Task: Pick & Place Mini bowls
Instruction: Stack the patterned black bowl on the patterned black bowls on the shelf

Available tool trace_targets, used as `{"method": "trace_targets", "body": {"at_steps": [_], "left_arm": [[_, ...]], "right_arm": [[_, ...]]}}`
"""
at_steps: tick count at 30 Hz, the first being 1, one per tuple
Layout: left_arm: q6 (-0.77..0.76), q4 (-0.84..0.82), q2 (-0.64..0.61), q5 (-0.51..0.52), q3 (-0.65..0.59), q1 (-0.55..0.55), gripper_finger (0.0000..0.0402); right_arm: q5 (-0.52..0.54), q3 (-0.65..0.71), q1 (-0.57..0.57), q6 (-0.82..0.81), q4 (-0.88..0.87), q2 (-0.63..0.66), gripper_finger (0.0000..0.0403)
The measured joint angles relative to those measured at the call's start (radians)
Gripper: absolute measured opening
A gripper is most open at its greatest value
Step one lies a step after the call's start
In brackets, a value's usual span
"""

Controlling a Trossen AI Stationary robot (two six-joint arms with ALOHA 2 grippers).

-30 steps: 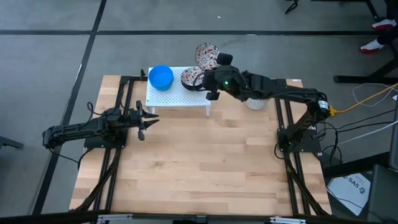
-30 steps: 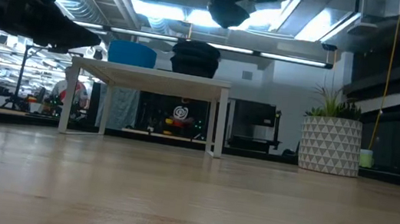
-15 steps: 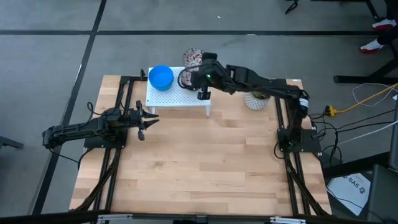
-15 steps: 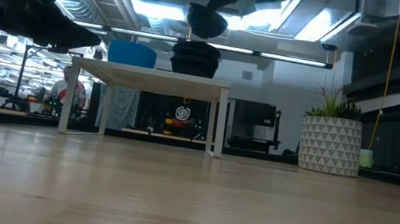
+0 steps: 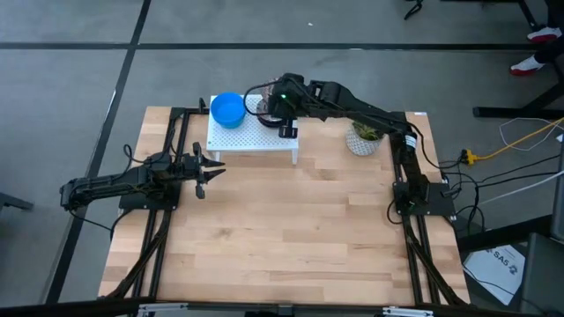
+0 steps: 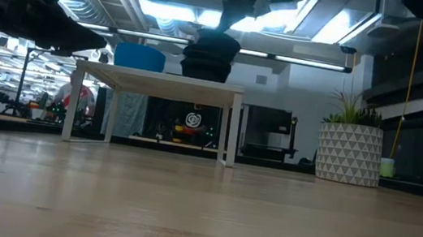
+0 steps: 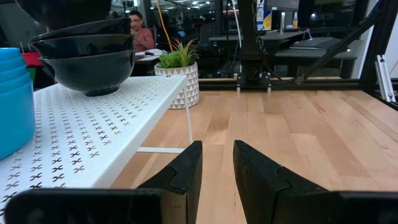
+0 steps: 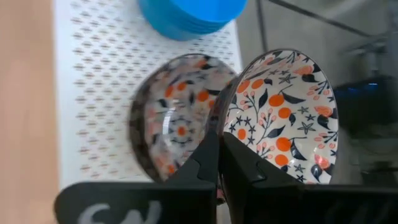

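Since the earlier frame the right end effector has lowered a little over the white rack, toward its stack of patterned bowls, carrying one patterned bowl. Its fingers are clamped together on that bowl's rim, the bowl tilted on edge just above and beside the stack. The blue bowl stack sits farther along the rack from this end effector. Judged as glazed ceramic, the bowl is stiff, slick and chip-prone; a thin rim pinch suits it, with a gentle release. The left end effector, fingers apart and empty, waits over the counter.
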State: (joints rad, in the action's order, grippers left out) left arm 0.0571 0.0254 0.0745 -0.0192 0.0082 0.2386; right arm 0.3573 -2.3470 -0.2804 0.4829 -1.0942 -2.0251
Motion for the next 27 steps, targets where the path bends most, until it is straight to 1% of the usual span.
{"method": "trace_targets", "body": {"at_steps": [4, 9, 12, 19, 27], "left_arm": [[0.000, 0.000, 0.000, 0.000, 0.000, 0.000, 0.0086], [0.000, 0.000, 0.000, 0.000, 0.000, 0.000, 0.0086], [0.000, 0.000, 0.000, 0.000, 0.000, 0.000, 0.0086], [0.000, 0.000, 0.000, 0.000, 0.000, 0.000, 0.0086], [0.000, 0.000, 0.000, 0.000, 0.000, 0.000, 0.0086]], "right_arm": [[-0.068, 0.000, -0.004, -0.023, -0.032, 0.000, 0.0010], [-0.089, 0.000, -0.004, -0.032, -0.058, 0.001, 0.0010], [-0.148, 0.011, -0.005, -0.033, -0.048, 0.002, 0.0010], [-0.150, 0.013, -0.004, -0.034, -0.047, -0.012, 0.0014], [-0.129, 0.013, -0.002, -0.021, -0.041, -0.068, 0.0055]]}}
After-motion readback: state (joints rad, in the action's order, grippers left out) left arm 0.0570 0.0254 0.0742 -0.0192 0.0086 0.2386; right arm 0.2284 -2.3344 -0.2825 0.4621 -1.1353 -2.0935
